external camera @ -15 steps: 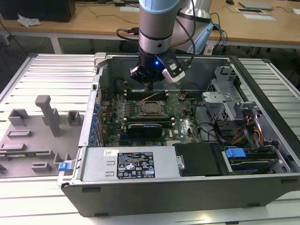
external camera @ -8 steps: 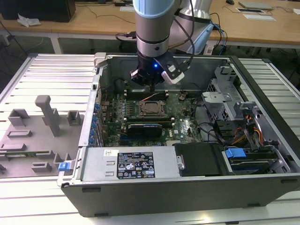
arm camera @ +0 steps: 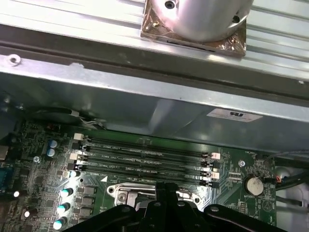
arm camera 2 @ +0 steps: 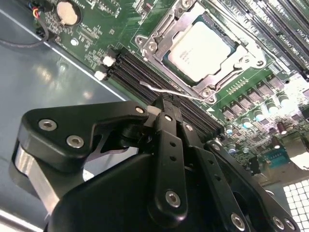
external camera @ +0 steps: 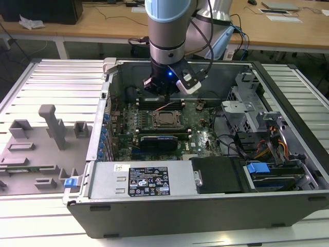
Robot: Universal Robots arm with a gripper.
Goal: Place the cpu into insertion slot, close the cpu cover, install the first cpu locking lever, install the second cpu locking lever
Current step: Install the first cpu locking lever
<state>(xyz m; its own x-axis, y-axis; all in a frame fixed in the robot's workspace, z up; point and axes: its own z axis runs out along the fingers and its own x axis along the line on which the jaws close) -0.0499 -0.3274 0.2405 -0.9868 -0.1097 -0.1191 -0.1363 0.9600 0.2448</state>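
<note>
Your gripper (arm camera 2: 164,104) sat nearest the lens, fingers closed together, gripping nothing, tips beside a lever (arm camera 2: 166,90), cpu (arm camera 2: 202,45) lay flat, face up, cpu cover (arm camera 2: 169,21) closed around it.

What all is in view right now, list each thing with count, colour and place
case: one, grey, open, on the slatted table
board: one, green, inside the case
cpu: one, silver, seated in its slot mid-board
cover: one, metal frame, rimming the cpu
levers: two, thin wire, one at the socket edge nearest the pincer, one at the opposite edge
memory slots: about eight, black, on both sides of the socket
coin cell: one, silver, on the board
card: one, black, long, in front of the socket in the exterior view
grey fixtures: several, on the table at the exterior view's left
arm: one, blue-grey, reaching into the case
pincer: one, black, shut, just off the socket
</note>
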